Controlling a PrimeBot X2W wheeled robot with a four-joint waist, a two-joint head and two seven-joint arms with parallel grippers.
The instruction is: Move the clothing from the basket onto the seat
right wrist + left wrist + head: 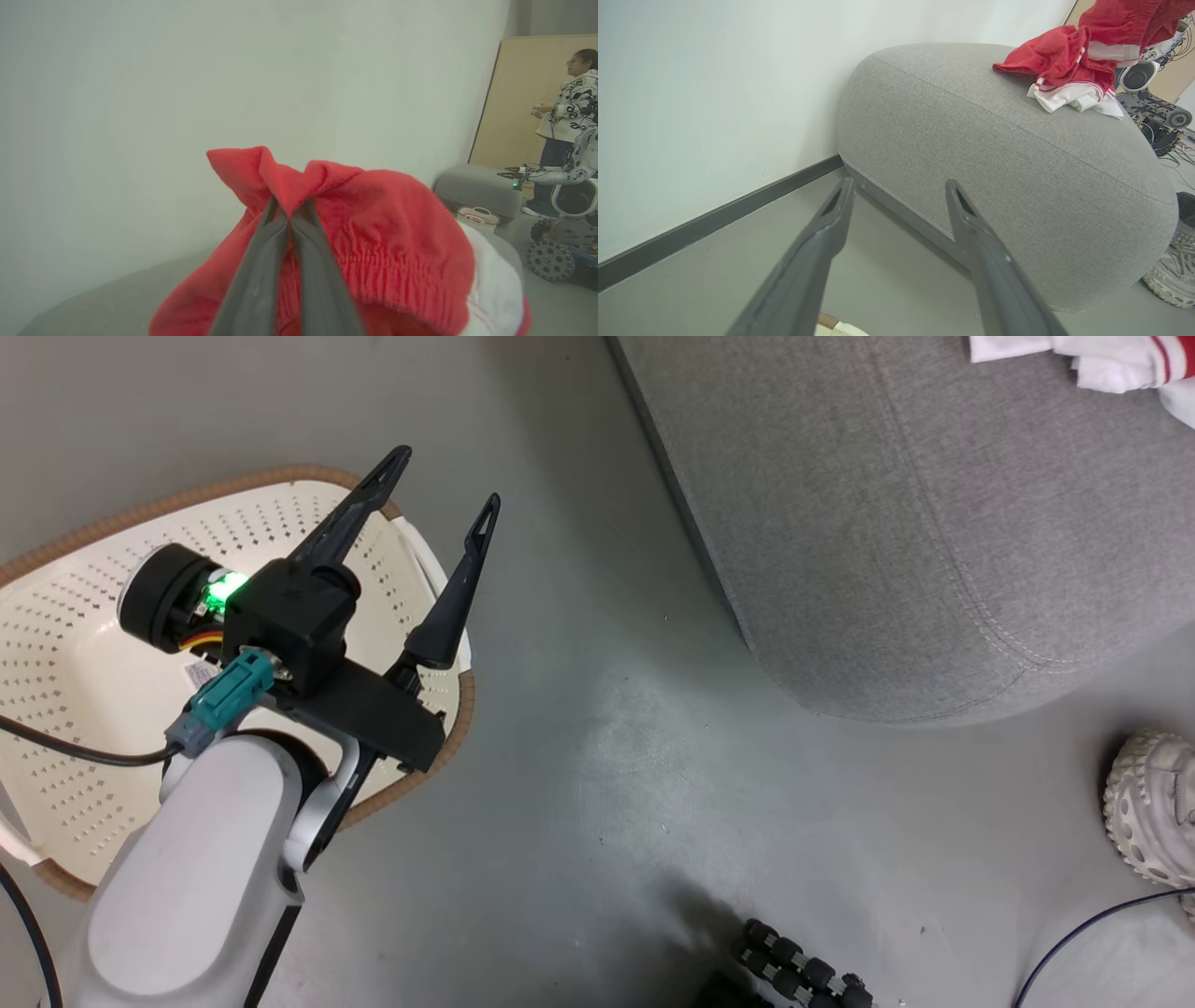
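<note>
Your left jaws stand wide apart and empty. Their dark fingers (457, 588) hang above the sofa-side rim of the laundry basket (280, 478), tips aimed across the grey floor (607, 756) toward the sofa (934, 523). The basket's perforated bottom shows a label sticker (199, 672).

Your right jaws are pinched tight on a fold of a red garment (383, 233). The right fingers (254, 280) are pressed together, with the cloth bunched at their tips and its gathered band just below.

From the left wrist you see a heap of red-and-white clothing (1064, 79) lying on top of the sofa near its far end, with more red cloth hanging just above it.

A white sneaker (1153, 812) sits on the floor beside the sofa's rounded corner. Farther off, a person (567, 112) stands by a second robot (567, 196).
</note>
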